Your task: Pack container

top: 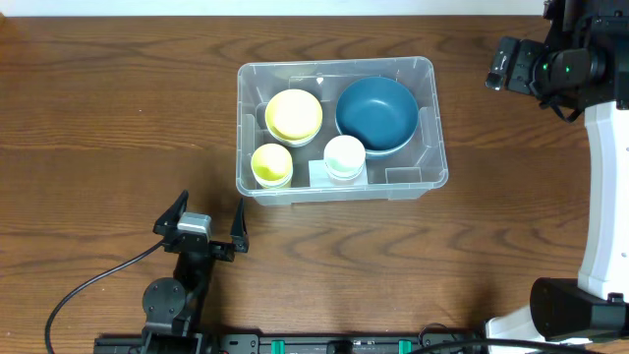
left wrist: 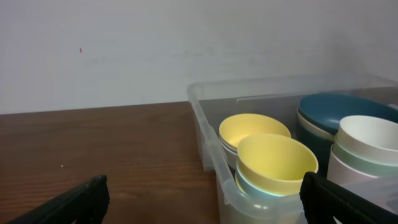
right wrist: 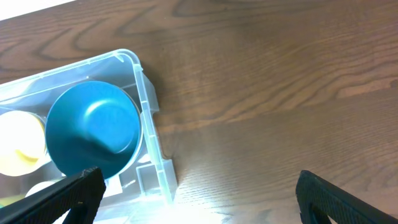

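The clear plastic container sits mid-table. It holds a dark blue bowl, a yellow bowl, a small yellow cup and a white cup. My left gripper is open and empty above the table just in front of the container's near left corner. My right gripper is open and empty, high above the table to the right of the container. The dark blue bowl shows in the right wrist view.
Bare brown wood table lies all around the container. The right arm's white base stands at the right edge. A black cable runs along the front left.
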